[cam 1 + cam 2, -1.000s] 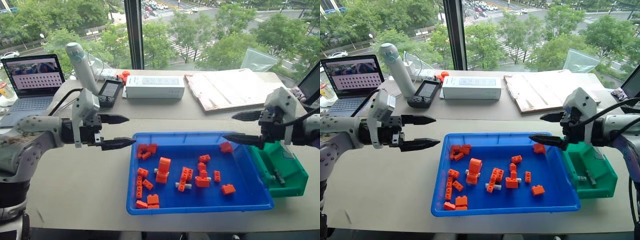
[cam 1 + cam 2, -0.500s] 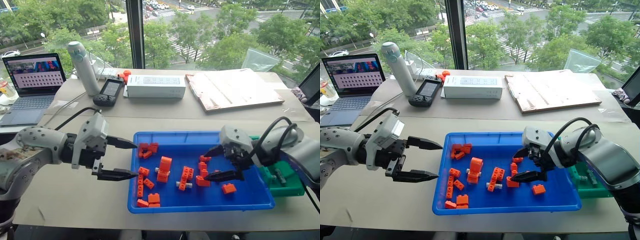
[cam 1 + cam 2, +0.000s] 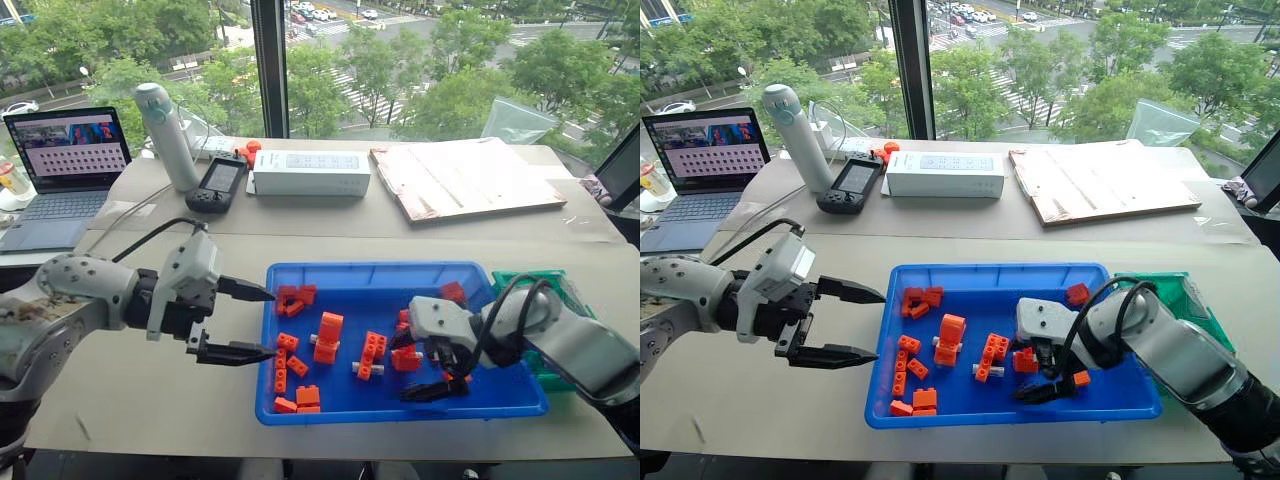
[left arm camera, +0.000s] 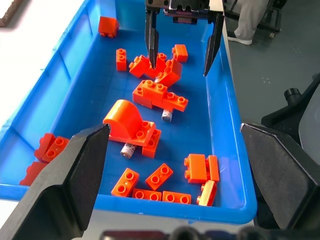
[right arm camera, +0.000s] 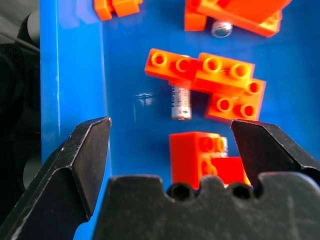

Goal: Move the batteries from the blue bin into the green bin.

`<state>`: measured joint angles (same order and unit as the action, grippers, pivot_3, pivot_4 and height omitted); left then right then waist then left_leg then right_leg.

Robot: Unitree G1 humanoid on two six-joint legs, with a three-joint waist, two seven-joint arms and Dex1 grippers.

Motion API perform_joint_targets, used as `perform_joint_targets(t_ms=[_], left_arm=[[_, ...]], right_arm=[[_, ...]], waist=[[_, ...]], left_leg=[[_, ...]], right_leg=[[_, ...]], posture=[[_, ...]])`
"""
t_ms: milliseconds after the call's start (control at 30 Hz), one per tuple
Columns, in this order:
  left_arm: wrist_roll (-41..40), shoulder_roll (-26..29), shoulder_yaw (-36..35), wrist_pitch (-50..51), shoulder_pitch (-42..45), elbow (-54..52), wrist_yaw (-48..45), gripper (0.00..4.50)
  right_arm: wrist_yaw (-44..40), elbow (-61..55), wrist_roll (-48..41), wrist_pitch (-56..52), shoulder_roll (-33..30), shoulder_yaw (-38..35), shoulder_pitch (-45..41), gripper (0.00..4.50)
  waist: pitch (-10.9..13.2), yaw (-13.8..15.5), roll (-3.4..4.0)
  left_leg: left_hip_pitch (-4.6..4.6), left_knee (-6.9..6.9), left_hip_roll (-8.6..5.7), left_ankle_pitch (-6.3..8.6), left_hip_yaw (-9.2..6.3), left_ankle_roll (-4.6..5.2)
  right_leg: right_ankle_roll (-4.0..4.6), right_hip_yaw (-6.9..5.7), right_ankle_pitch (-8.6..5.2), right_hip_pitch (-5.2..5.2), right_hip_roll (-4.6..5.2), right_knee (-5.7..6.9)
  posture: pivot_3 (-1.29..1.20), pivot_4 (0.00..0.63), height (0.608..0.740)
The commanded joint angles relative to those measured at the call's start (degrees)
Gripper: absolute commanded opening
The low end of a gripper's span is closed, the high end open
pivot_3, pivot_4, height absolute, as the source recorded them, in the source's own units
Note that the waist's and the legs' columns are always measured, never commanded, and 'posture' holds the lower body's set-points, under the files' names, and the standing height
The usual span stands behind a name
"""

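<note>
The blue bin lies on the table in front of me, strewn with orange bricks. Small silvery batteries lie among them: one beside a brick cluster, another under the arched brick. The green bin stands at the blue bin's right end, partly behind my right arm. My right gripper hangs low inside the blue bin, open, its fingers straddling the battery and a brick without touching. My left gripper is open at the bin's left rim, holding nothing.
Behind the bins stand a laptop, a white bottle, a black handheld device, a long white box and a flat board. Bare tabletop lies left of the blue bin.
My right gripper swung from above the green bin leftward and down into the blue bin, tilting toward the bricks. My left gripper moved toward the bin's left rim.
</note>
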<state>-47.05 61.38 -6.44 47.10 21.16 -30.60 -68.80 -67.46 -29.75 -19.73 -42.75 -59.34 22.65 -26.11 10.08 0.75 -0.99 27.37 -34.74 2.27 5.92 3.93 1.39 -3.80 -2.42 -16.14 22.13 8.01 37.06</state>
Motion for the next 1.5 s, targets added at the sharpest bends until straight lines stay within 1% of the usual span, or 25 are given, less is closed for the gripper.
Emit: perform_joint_targets(t_ms=[33,133,233,267,333,400,567,633,667,767,833,867,933,1033,1100,1200,1267,1467,1500], left_arm=[[0.2,1.3,-0.1,-0.8,1.3,0.6,-1.3,4.5],[1.0,1.0,0.9,-1.1,2.8,2.0,-1.5,4.5],[1.7,0.9,1.6,-1.6,3.5,3.0,-2.1,4.5],[1.9,0.8,1.8,-1.7,3.7,3.2,-2.3,4.5],[2.7,0.6,2.4,-2.2,3.9,3.8,-2.7,4.5],[3.2,0.4,2.8,-2.6,4.0,4.1,-2.8,4.5],[3.4,-0.1,2.9,-2.6,3.9,3.8,-2.6,4.5],[3.4,-0.2,2.7,-2.6,3.7,3.5,-2.5,4.5],[3.4,-0.2,2.5,-2.6,3.5,3.4,-2.5,4.5],[3.5,0.0,2.1,-2.7,3.0,3.2,-2.4,4.5],[3.4,0.1,2.0,-2.7,2.8,3.2,-2.4,4.5],[3.4,0.2,2.0,-2.7,2.7,3.3,-2.4,4.5],[3.4,0.2,2.0,-2.7,2.7,3.5,-2.6,4.5],[3.7,0.2,2.1,-2.9,2.8,3.8,-2.8,4.5],[3.7,0.2,2.1,-2.9,2.9,3.9,-2.9,4.5],[4.0,0.2,2.3,-3.1,2.8,3.8,-3.1,4.5],[3.9,0.2,2.2,-3.0,2.7,3.6,-3.0,4.5],[3.9,-0.1,2.4,-2.8,3.0,3.4,-2.4,4.5],[4.0,-0.5,2.5,-2.6,3.4,3.7,-1.9,4.5]], right_arm=[[1.4,0.9,4.7,3.2,1.1,1.5,0.0,3.11],[2.2,2.4,7.5,5.1,1.8,1.7,-0.1,2.15],[0.9,2.7,7.4,5.4,0.7,-0.7,-1.3,1.07],[0.2,2.7,6.9,5.2,0.4,-1.6,-1.7,0.83],[-1.1,3.3,4.8,3.7,-0.9,-5.4,-3.4,0.83],[-2.5,5.6,5.1,4.5,-3.3,-7.9,-4.9,0.83],[-2.4,12.8,10.5,9.9,-5.6,-7.2,-4.7,0.83],[-1.7,14.8,10.9,10.1,-4.3,-7.9,-5.6,0.83],[-1.9,14.8,10.0,9.3,-3.5,-8.5,-6.2,0.83],[-4.6,11.7,2.7,0.9,-2.0,-11.2,-7.9,0.83],[-5.9,9.4,-0.5,-1.9,-1.8,-12.2,-8.8,1.33],[-6.6,8.2,-1.9,-3.3,-2.1,-12.4,-9.0,1.45],[-7.0,6.5,-3.1,-4.8,-2.5,-12.1,-9.1,2.2],[-6.7,4.9,-1.9,-3.6,-2.9,-10.5,-8.6,3.22],[-7.8,3.0,-2.4,-3.8,-3.7,-9.4,-7.0,3.22],[-10.6,-2.4,-2.3,-2.3,-6.6,-6.3,-1.7,3.22],[-9.4,-3.3,-0.8,-1.7,-6.4,-4.8,0.1,3.22],[-5.2,1.2,3.8,0.3,-4.3,-3.5,-0.1,3.22],[-5.5,2.2,5.2,1.4,-5.2,-3.1,0.0,3.22]], waist=[[0.0,0.0,0.0],[0.0,0.1,0.0],[0.0,0.1,0.0],[0.0,0.0,0.0],[0.0,0.0,0.0],[0.0,0.0,0.01],[0.0,0.1,-0.03],[0.0,0.0,-0.02],[0.0,-0.1,-0.02],[0.0,-0.2,-0.02],[0.0,-0.2,-0.01],[0.0,-0.2,-0.01],[0.0,-0.1,-0.01],[0.0,0.1,-0.01],[0.0,0.2,-0.01],[0.0,0.3,-0.01],[0.0,0.1,-0.02],[0.0,-0.1,-0.01],[0.0,-0.1,-0.02]], left_leg=[[0.0,-0.04,0.08,0.0,0.0,0.0],[0.0,-0.1,0.33,-0.01,0.04,-0.03],[-0.01,-0.1,0.52,-0.05,0.06,-0.1],[0.0,-0.11,0.54,-0.05,0.06,-0.11],[-0.01,-0.09,0.56,-0.05,0.1,-0.11],[-0.01,-0.09,0.57,-0.05,0.13,-0.11],[-0.01,-0.08,0.58,-0.04,0.15,-0.11],[0.0,-0.07,0.58,-0.05,0.2,-0.12],[0.0,-0.06,0.58,-0.05,0.21,-0.11],[-0.01,-0.06,0.6,-0.06,0.22,-0.1],[0.0,-0.06,0.61,-0.07,0.22,-0.08],[0.0,-0.05,0.61,-0.07,0.22,-0.08],[-0.01,-0.07,0.63,-0.06,0.2,-0.08],[-0.01,-0.1,0.62,-0.05,0.19,-0.11],[0.0,-0.11,0.62,-0.04,0.2,-0.13],[0.0,-0.1,0.62,-0.03,0.19,-0.13],[0.0,-0.08,0.63,-0.03,0.19,-0.13],[-0.03,-0.11,0.67,-0.04,0.2,-0.13],[-0.03,-0.12,0.67,-0.04,0.21,-0.13]], right_leg=[[0.03,0.01,0.02,-0.01,-0.08,0.0],[0.16,0.02,0.09,0.0,-0.35,-0.02],[0.3,0.02,0.18,0.04,-0.52,-0.02],[0.32,0.02,0.19,0.05,-0.54,-0.02],[0.33,0.06,0.2,0.08,-0.54,-0.02],[0.35,0.07,0.21,0.1,-0.54,-0.01],[0.36,0.07,0.21,0.09,-0.55,-0.05],[0.37,0.1,0.21,0.13,-0.54,-0.05],[0.37,0.11,0.22,0.13,-0.54,-0.04],[0.37,0.11,0.22,0.14,-0.55,-0.02],[0.39,0.14,0.23,0.11,-0.56,0.04],[0.39,0.14,0.23,0.12,-0.57,0.04],[0.39,0.13,0.22,0.12,-0.6,0.03],[0.38,0.12,0.22,0.11,-0.6,0.01],[0.39,0.13,0.23,0.12,-0.59,-0.02],[0.41,0.13,0.23,0.11,-0.59,-0.03],[0.41,0.13,0.21,0.11,-0.59,-0.03],[0.42,0.14,0.24,0.15,-0.6,0.01],[0.42,0.14,0.24,0.15,-0.6,0.01]], posture=[[0.0,0.15,0.74],[0.0,0.15,0.74],[0.0,0.15,0.74],[0.0,0.15,0.74],[0.0,0.15,0.74],[0.0,0.15,0.74],[0.0,0.15,0.74],[0.0,0.15,0.74],[0.0,0.15,0.74],[0.0,0.15,0.74],[0.0,0.15,0.74],[0.0,0.15,0.74],[0.0,0.15,0.74],[0.0,0.15,0.74],[0.0,0.15,0.74],[0.0,0.15,0.74],[0.0,0.15,0.74],[0.0,0.15,0.74],[0.0,0.15,0.74]])
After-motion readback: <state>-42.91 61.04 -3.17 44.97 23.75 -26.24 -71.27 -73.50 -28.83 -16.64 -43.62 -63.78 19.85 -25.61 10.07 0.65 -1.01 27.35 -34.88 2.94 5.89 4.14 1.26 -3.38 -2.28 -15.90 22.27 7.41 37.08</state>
